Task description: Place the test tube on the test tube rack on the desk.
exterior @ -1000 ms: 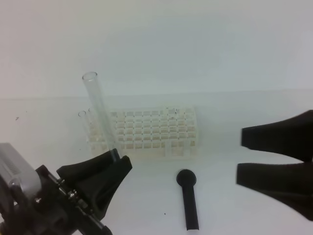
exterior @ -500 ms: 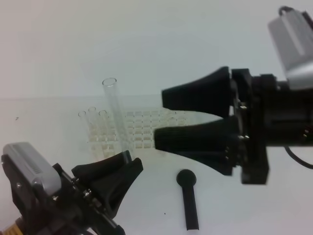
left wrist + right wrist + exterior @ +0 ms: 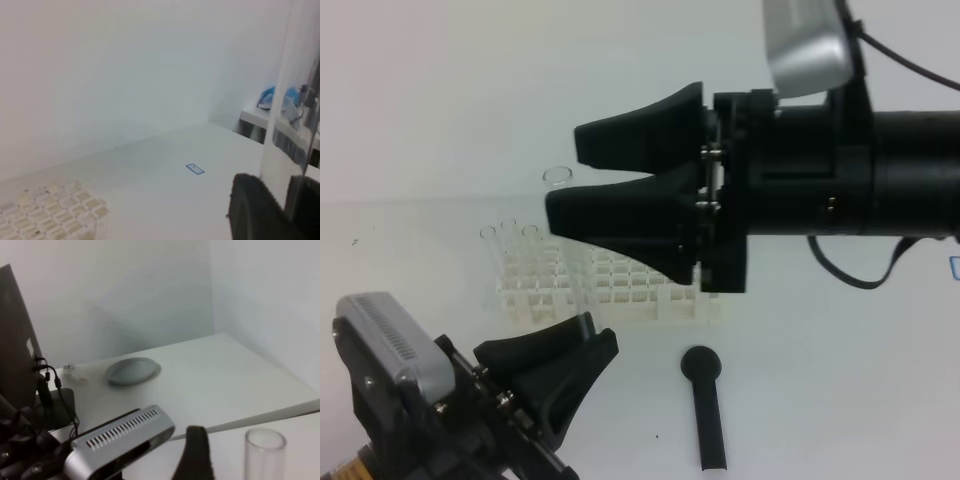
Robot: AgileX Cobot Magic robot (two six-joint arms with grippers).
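My left gripper [image 3: 595, 335] at the bottom left is shut on the lower end of the clear test tube [image 3: 570, 250] and holds it upright, leaning a little left, in front of the white test tube rack [image 3: 630, 285] on the desk [image 3: 820, 400]. My right gripper [image 3: 563, 177] reaches across from the right and is open, its jaws above and below the tube's rim. The left wrist view shows the tube [image 3: 290, 115] against a black finger [image 3: 252, 210], and the rack [image 3: 50, 215] below. The right wrist view shows the rim [image 3: 265, 440].
Three other clear tubes [image 3: 507, 240] stand in the rack's left end. A thick black rod with a round head [image 3: 705, 400] lies on the desk in front of the rack. A small blue label [image 3: 195, 169] lies on the desk.
My right gripper has swung in from the right, over the rack, to the tube's top. My left gripper has carried the tube a little to the right.
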